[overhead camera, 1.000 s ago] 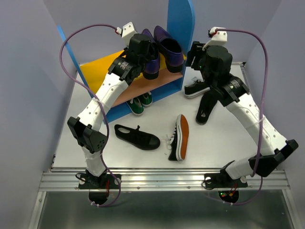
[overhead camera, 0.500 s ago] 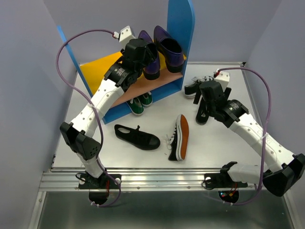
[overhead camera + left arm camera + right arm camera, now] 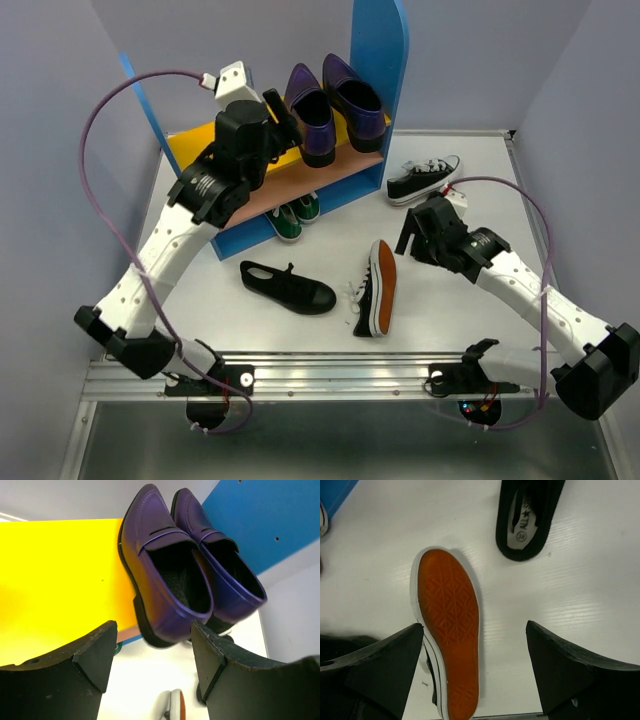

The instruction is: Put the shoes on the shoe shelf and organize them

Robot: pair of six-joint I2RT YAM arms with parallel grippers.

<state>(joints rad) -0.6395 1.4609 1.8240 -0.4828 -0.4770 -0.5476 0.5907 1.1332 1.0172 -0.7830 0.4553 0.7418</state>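
Two purple loafers (image 3: pixel 325 110) (image 3: pixel 170 580) stand side by side on the shoe shelf (image 3: pixel 378 60). My left gripper (image 3: pixel 272 112) (image 3: pixel 152 665) hovers just left of them, open and empty. Green sneakers (image 3: pixel 290 215) sit under the lower board. A black sneaker lies on its side, orange sole (image 3: pixel 382 285) (image 3: pixel 450 625) showing. My right gripper (image 3: pixel 412 232) (image 3: pixel 475 675) hangs open above it, touching nothing. One black slip-on (image 3: pixel 288 287) lies mid-table; another (image 3: pixel 527 520) lies beyond the right gripper. An upright black sneaker (image 3: pixel 425 178) rests right of the shelf.
The shelf's tall blue side panels (image 3: pixel 140 110) rise at the back left and centre. Purple cables loop over both arms. Lilac walls close in the table on three sides, and a metal rail (image 3: pixel 340 375) runs along the near edge.
My left gripper opened and drew back leftward. My right arm swung down from beside the shelf to over the orange-soled sneaker, its jaws widening.
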